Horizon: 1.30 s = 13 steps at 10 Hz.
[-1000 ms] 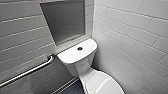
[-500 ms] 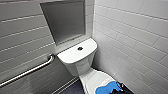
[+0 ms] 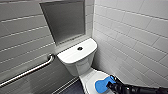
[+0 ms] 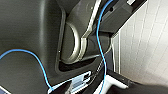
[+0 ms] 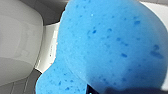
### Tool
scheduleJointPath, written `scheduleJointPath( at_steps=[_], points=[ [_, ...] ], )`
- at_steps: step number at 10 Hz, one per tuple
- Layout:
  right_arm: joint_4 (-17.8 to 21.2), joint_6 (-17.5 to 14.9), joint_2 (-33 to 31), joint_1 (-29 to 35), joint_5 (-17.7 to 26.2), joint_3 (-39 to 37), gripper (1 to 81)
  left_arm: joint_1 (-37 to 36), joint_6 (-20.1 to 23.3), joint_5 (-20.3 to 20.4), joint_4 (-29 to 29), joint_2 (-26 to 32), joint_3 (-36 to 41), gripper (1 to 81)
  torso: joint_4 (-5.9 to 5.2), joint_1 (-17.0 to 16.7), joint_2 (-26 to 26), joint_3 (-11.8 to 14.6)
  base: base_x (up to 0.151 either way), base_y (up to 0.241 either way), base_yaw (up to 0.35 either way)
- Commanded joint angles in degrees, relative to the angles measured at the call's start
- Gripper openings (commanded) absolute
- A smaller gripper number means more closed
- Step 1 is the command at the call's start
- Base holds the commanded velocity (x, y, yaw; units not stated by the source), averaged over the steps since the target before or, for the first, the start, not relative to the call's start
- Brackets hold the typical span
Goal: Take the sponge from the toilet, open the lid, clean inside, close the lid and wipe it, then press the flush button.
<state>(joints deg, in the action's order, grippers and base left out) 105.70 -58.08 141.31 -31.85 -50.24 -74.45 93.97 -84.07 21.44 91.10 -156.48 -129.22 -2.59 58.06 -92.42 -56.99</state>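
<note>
While the right hand (image 3: 111, 86) grips the sponge (image 3: 102, 84), both hang over the closed lid (image 3: 90, 76).
Whether sponge touches lid cannot be told; the flush button (image 3: 80, 48) sits atop the toilet (image 3: 78, 61) tank behind.

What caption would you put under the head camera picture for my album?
The right gripper holds the blue sponge over the white toilet, beside a tiled wall.

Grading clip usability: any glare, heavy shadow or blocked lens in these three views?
Head view: even light, soft sheen on the toilet tank and the grab bar, tile lines slanted. Right wrist view: the sponge sits very close to the lens, its lower right part in shadow. Left wrist view: dark robot parts in shadow beside a bright tiled wall.
</note>
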Motion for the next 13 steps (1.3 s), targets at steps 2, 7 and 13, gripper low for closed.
scheduleJointPath(
  at_steps=[2, 7, 13],
  points=[
    [6.52, -2.38, 12.87, 13.61, 16.14, -14.65, 1.0, 1.44, -0.05, -0.61, 0.39, 1.08, 0.55, 81.1, 0.00, 0.00, 0.00, 0.00, 0.000, 0.000, 0.000],
    [9.78, -5.29, 18.76, 10.45, 32.54, -28.27, 1.0, 1.44, -0.31, -0.70, 0.31, 0.90, 0.55, 81.1, 0.00, 0.00, 0.00, -0.02, 0.000, 0.000, 0.000],
    [9.26, -6.52, 19.91, 6.23, 44.44, -32.06, 1.0, 1.45, -0.40, -0.70, 0.39, 0.90, 0.55, 81.1, 0.00, 0.00, 0.02, -0.05, 0.000, 0.000, 0.000]
  ],
)
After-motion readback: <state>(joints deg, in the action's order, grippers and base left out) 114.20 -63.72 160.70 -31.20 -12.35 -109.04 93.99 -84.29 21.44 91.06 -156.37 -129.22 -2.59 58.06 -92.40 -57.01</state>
